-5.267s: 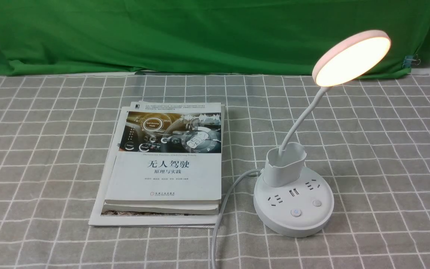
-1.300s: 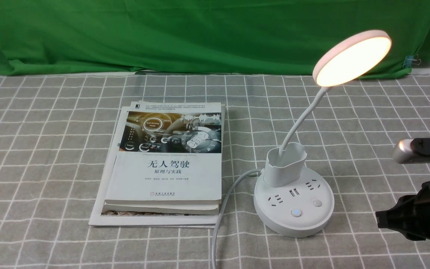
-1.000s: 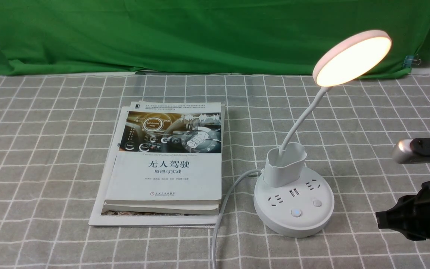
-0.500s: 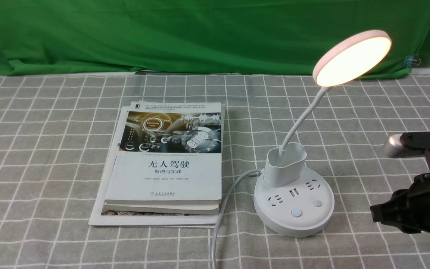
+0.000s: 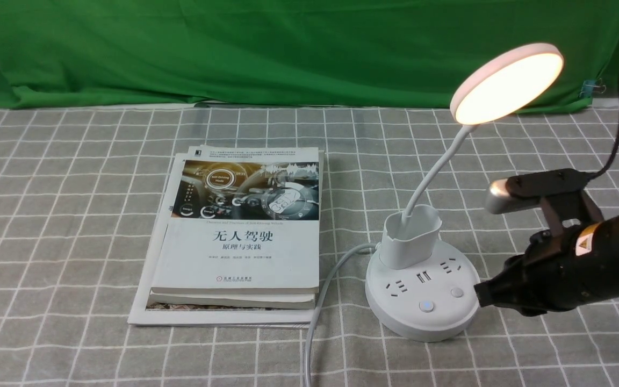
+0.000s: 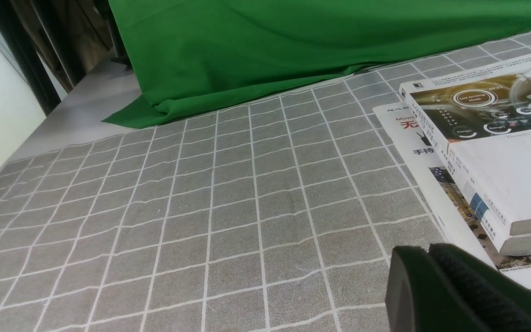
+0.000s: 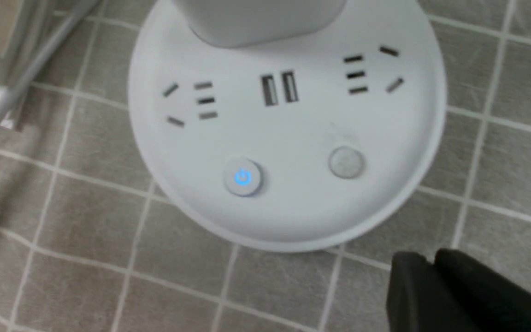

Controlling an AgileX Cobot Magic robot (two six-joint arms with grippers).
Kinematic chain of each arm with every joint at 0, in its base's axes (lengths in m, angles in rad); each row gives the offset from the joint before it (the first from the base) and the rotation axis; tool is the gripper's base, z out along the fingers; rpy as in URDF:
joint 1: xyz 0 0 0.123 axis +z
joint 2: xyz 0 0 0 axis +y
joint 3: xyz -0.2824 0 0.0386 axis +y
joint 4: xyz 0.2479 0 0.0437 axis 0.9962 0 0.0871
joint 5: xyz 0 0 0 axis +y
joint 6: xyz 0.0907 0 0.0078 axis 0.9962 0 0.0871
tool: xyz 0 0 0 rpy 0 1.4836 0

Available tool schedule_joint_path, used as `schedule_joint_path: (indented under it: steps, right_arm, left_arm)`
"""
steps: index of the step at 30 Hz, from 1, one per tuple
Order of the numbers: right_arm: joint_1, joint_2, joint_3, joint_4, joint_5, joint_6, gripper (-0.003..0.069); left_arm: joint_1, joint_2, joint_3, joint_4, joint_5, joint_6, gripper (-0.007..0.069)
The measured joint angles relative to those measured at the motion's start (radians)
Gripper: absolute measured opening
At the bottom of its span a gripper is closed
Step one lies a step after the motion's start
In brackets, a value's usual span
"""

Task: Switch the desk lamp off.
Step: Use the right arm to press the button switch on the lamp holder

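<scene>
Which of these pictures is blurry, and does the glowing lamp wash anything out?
Front view: sharp, but the lit desk lamp glares near white at its head. Right wrist view: soft and blurred across its base. Left wrist view: crisp on the books.

The round white base of the desk lamp (image 7: 293, 138) fills the view on a grey checked cloth (image 7: 85, 258). At its near left a power button (image 7: 243, 177) glows blue, with a plain grey button (image 7: 347, 162) to the right. Two USB slots (image 7: 279, 88) sit between the sockets. The right gripper (image 7: 427, 263), fingers together, is over the cloth just off the base's near right edge.
</scene>
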Motion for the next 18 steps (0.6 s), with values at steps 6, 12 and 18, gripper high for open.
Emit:
schedule_joint_path:
  steps: [6, 12, 18]
  right_arm:
    - [0.004, 0.035, -0.033, 0.000, 0.004, -0.002, 0.0104]
    - [0.004, 0.036, -0.038, 0.000, 0.007, -0.003, 0.0104]
    - [0.004, 0.036, -0.038, 0.000, 0.007, -0.003, 0.0106]
  left_arm:
    - [0.000, 0.000, 0.000, 0.000, 0.000, 0.000, 0.0019]
    - [0.000, 0.000, 0.000, 0.000, 0.000, 0.000, 0.0019]
    - [0.000, 0.000, 0.000, 0.000, 0.000, 0.000, 0.0019]
